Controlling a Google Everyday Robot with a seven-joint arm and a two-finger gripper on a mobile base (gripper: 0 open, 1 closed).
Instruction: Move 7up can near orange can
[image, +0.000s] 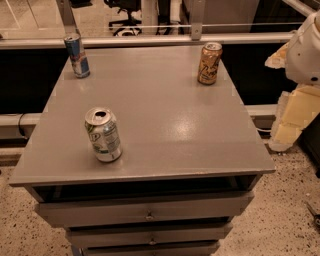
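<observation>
Cabinet top (165, 125): 7up can (103, 135) front-left; orange can (209, 63) back-right; slim can (77, 55) back-left; arm (305, 50) at right edge, gripper jaws partly in view.

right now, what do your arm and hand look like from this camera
A piece of the arm shows, at the upper right edge of the camera view: a smooth, rounded white shell with a small dark spot low on it. No cables, labels or sleeves are visible on it. The hand is partly in view below the shell: cream, blocky padded fingers, with the jaws open.

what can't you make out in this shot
- end effector: only partly in the camera view; its cream finger pads show below a white robot part, cut off by the right edge.
- 7up can, orange can: label text too small to read.
- drawers: contents hidden behind their fronts; the lowest is cut by the bottom edge.
</observation>
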